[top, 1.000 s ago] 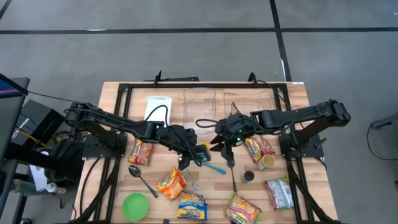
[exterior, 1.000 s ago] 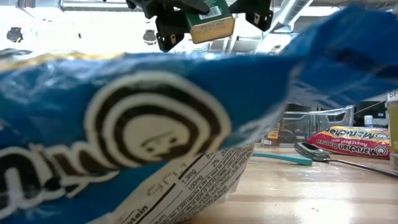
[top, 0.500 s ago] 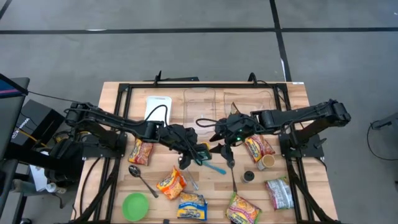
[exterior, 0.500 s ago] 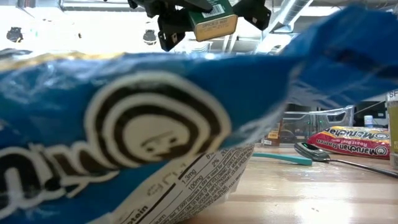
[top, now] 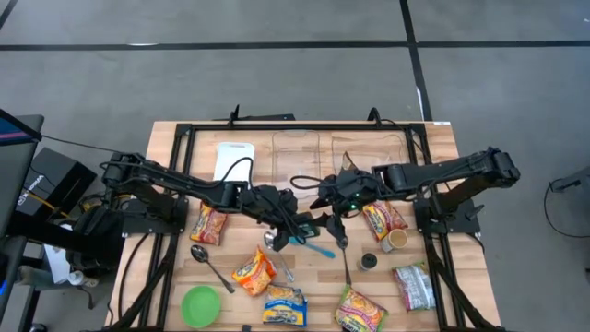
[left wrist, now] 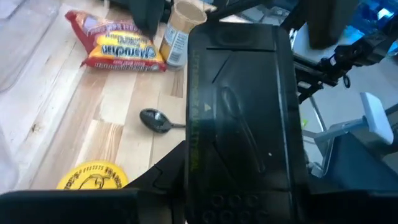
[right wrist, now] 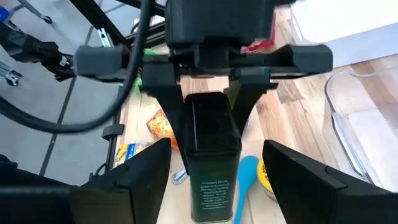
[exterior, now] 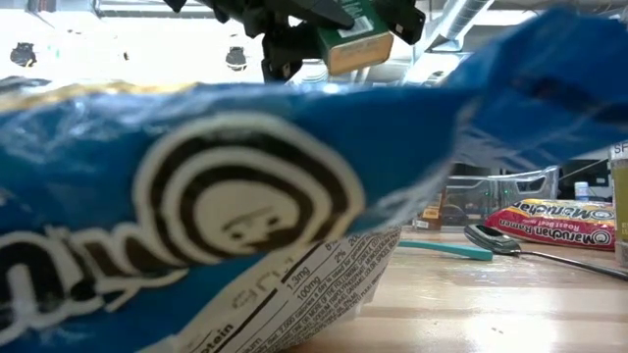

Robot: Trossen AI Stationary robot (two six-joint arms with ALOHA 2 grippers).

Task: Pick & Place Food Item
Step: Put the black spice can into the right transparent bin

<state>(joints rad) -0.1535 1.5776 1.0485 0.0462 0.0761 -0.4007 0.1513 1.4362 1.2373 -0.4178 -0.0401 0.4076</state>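
A dark green box of food hangs above the middle of the table, with my left gripper shut on it. In the right wrist view the box points toward the camera. My right gripper is open, one finger on each side of the box's free end with a gap on both sides. From above, my right gripper faces the left one across the box. The low view shows the box high above the packets. My left gripper pinches the box between its two fingers by the two long sides, at the end nearest the left arm. The fingers come from the table's left, slanting down, along the box. The box is lifted clear of the table and sticks out toward my right gripper.
Under the box lie a teal spoon and a metal spoon. Red noodle packets, an orange packet, a blue packet, a green bowl and a small can lie around. Clear containers stand at the far edge.
My right gripper has opened and let go of the box's free end. The box stays in my left gripper and has shifted a little toward the table's right, still clear of the table.
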